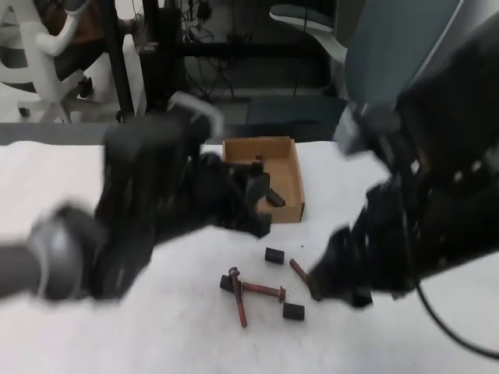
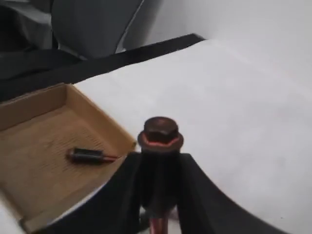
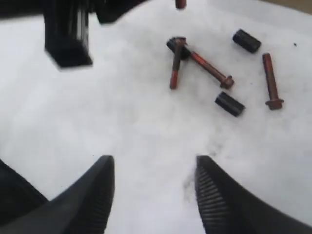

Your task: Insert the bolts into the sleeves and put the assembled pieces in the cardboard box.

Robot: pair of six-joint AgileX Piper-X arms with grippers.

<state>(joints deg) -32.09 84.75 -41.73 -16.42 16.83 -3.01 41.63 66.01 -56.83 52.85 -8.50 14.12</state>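
The left jaws grip a rusty-red hex-headed metal bolt (image 2: pixel 160 134) just beside the brown cardboard box (image 2: pixel 29 105), which holds one black-sleeved bolt (image 2: pixel 87 155); the right jaws gape wide, empty, above the white tabletop (image 3: pixel 122 112) near loose red bolts (image 3: pixel 209 68) and black cylindrical sleeves (image 3: pixel 229 104)

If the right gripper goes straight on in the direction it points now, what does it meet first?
Probably the bare white cloth just ahead of the open right gripper. Were it to skim above the cloth, the nearest black sleeve might come next, though depth is unclear.
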